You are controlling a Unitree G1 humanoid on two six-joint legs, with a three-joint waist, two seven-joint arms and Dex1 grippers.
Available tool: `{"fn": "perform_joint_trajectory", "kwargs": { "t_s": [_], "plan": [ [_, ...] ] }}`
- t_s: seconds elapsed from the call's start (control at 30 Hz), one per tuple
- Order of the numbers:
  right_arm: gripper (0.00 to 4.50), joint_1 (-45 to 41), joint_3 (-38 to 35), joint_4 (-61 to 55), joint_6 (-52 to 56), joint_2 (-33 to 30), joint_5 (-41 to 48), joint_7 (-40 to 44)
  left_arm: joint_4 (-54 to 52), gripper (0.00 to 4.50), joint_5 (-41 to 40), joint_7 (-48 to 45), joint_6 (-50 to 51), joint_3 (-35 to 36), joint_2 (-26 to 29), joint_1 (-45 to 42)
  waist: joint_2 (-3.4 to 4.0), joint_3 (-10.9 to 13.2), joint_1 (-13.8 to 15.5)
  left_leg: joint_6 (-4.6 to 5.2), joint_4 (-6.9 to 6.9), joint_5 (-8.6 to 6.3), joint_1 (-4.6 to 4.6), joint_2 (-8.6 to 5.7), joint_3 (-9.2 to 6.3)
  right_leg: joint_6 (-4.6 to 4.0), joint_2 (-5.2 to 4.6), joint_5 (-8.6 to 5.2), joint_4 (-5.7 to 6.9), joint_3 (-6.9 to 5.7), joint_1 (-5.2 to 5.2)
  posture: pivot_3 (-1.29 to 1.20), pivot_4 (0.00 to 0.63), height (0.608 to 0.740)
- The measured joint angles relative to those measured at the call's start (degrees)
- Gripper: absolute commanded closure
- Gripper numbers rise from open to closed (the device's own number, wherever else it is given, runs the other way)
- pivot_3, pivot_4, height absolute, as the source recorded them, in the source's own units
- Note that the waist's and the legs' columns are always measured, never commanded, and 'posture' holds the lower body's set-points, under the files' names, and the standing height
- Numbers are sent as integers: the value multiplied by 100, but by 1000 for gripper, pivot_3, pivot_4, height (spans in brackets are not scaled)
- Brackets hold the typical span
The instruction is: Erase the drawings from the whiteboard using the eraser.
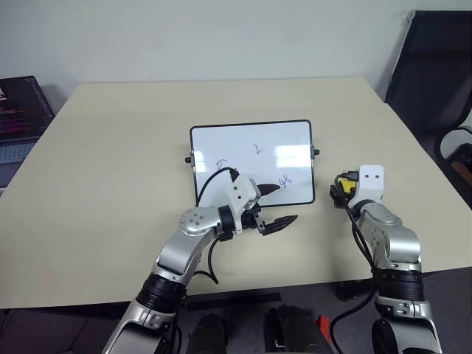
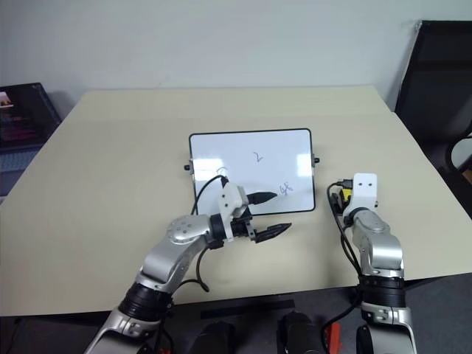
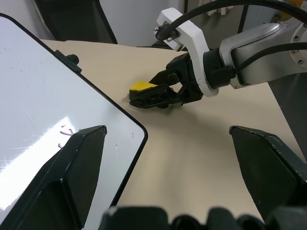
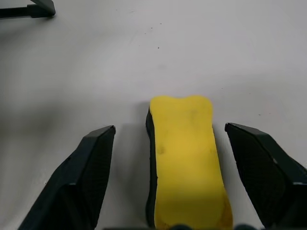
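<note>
Eraser lies on the table just right of the whiteboard, between the right gripper's spread jaws, ready for grasping, while the left gripper, also spread, hovers over the whiteboard's near edge.

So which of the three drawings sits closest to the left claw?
The scribble at the whiteboard's near right corner, beside the left claw; the others lie farther away.
</note>
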Motion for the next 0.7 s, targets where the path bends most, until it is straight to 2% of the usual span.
{"fn": "perform_joint_trajectory", "kwargs": {
  "t_s": [0.7],
  "plan": [
    [600, -55, -217, 7, 32, 127, 108, -232, 0, 0, 8, 14, -20, 0, -30, -1, 0, 0, -1, 0, -1, 0, 0, 0, 0, 0, 0, 0, 0, 0, 0, 0, 150, 740]
  ]
}}
